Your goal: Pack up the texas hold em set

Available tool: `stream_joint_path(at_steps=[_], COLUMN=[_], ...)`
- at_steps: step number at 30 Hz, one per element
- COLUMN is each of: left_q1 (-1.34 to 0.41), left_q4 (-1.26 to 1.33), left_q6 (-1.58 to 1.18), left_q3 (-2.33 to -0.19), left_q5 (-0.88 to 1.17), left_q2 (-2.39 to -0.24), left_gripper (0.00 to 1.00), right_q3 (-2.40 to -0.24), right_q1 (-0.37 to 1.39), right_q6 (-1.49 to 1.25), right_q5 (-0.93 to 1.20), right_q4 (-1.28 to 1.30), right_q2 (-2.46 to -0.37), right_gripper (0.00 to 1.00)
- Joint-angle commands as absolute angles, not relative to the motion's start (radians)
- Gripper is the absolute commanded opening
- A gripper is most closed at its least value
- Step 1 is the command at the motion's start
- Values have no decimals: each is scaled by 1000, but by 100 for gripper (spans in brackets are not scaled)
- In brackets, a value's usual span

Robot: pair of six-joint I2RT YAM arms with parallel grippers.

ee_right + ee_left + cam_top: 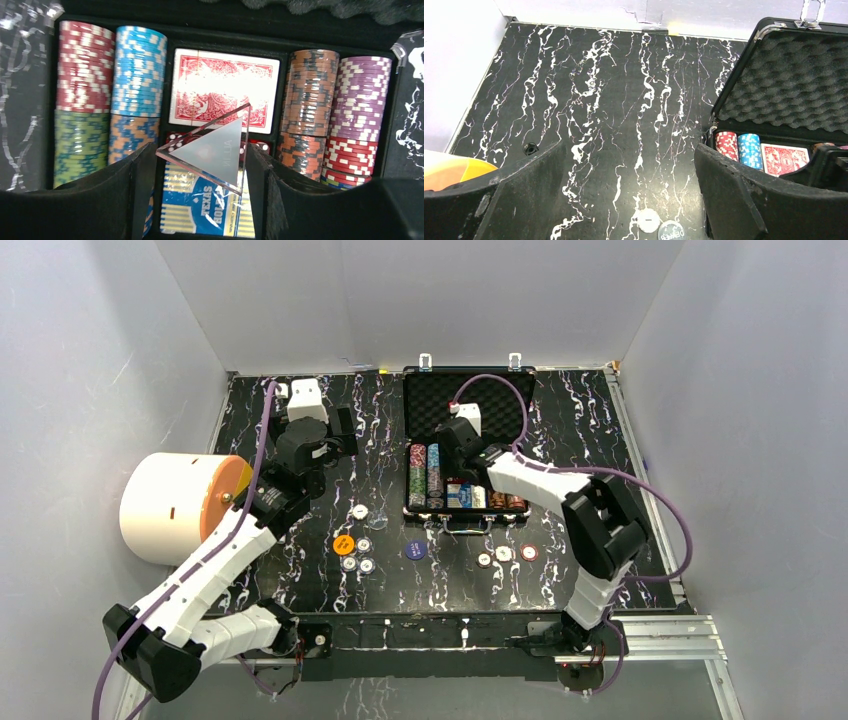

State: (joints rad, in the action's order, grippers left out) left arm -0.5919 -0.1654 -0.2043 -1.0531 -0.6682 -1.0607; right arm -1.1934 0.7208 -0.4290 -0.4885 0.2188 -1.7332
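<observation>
Over the open black briefcase [428,405], lined with bumpy egg-crate foam, the right gripper [200,152] grasps a clear, flat acrylic triangle [215,160], which seems pinched by its edges between the two dark fingers. Its frosted lettering is hard to read. Directly below lie rows of striped poker chips [84,70], a red patterned card deck [223,87] and red dice [172,141], partly hidden by the triangle. Left of the case, the left gripper [629,150] hangs with jaws spread wide and holding nothing, above the black, white-veined table [599,75]. Loose round pieces [343,543] lie on the table in front of the case.
</observation>
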Motion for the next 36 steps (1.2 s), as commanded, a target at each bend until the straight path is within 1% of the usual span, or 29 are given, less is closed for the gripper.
stream_joint_path(at_steps=[1, 6, 14, 20, 27, 36], left_q1=[-585, -577, -565, -558, -554, -545], left_q4=[-160, -151, -151, -153, -152, -153], left_q6=[-221, -213, -218, -219, -222, -227], left_q3=[-1042, -1033, -1029, -1029, -1022, -1022], left_q5=[-659, -654, -636, -633, -631, -619], left_q2=[-1062, -1072, -1084, -1087, -1089, -1102], left_gripper=[98, 98, 98, 98, 98, 98], right_q3=[-1265, -1296, -1313, -1325, -1313, -1328], right_q1=[704, 681, 666, 650, 643, 638], right_q6=[-400, -351, -310, -299, -269, -254], right_q5=[-458, -452, -456, -424, -379, -415], right_q4=[259, 249, 236, 232, 182, 154], right_q2=[-1798, -1847, -1838, -1872, -1887, -1932], right_gripper=[68, 68, 68, 70, 69, 72])
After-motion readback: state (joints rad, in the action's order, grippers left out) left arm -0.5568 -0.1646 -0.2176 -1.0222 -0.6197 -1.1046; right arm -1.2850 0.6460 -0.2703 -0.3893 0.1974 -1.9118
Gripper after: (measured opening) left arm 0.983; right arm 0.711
